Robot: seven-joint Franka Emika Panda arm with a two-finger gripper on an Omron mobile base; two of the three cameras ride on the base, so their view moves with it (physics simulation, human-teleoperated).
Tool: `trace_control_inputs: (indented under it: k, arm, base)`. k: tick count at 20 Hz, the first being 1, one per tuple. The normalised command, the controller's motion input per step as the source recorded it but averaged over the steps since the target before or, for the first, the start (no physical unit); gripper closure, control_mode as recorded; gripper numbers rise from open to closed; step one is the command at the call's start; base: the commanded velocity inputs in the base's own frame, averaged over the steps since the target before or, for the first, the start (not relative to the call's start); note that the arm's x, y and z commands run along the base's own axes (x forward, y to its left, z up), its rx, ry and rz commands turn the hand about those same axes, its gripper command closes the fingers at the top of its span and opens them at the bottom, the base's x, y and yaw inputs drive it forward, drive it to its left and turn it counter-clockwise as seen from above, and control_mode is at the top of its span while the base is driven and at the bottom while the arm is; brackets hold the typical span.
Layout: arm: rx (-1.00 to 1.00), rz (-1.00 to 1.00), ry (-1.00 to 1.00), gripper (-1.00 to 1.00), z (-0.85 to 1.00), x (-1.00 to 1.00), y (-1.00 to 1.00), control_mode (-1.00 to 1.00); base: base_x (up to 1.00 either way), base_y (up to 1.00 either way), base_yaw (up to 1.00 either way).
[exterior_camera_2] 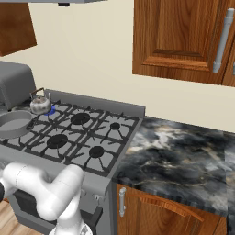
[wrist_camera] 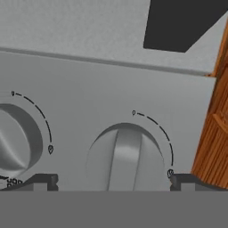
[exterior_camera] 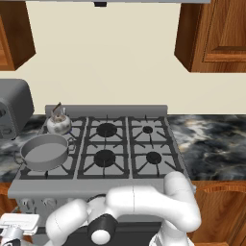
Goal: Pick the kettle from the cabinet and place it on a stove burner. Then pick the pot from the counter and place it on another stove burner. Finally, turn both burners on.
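Grey stove front panel [wrist_camera: 67, 84] up close, round knob [wrist_camera: 126, 158] centred between wide-spread fingertips [wrist_camera: 42, 181], no contact visible, kettle [exterior_camera: 58, 123] on rear-left burner, pot [exterior_camera: 44, 152] on front-left burner.

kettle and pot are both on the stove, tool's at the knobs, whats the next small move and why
Probably ease the open tool forward so its fingertips straddle the knob centred between them, then close. The kettle and pot already sit on the left burners, and a blue flame seems to show beside the kettle, so this knob looks like the remaining step.
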Motion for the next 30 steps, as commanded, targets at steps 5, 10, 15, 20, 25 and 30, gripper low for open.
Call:
trace_control_inputs:
  k: [5, 10, 15, 20, 25, 30]
  arm:
    - [0.0, 0.0, 0.0, -1.0, 0.0, 0.02, -0.06, -1.0]
    - [0.0, 0.0, 0.0, -1.0, 0.0, 0.09, 0.0, -1.0]
    - [0.0, 0.0, 0.0, -1.0, 0.0, 0.13, 0.0, -1.0]
    - [0.0, 0.0, 0.0, -1.0, 0.0, 0.17, 0.0, -1.0]
    - [0.0, 0.0, 0.0, -1.0, 0.0, 0.22, 0.0, -1.0]
    - [0.0, 0.0, 0.0, -1.0, 0.0, 0.24, 0.0, -1.0]
  base:
    - [0.0, 0.0, 0.0]
    - [0.0, 0.0, 0.0]
    - [0.0, 0.0, 0.0]
    - [0.0, 0.0, 0.0]
    - [0.0, 0.0, 0.0]
    - [0.0, 0.0, 0.0]
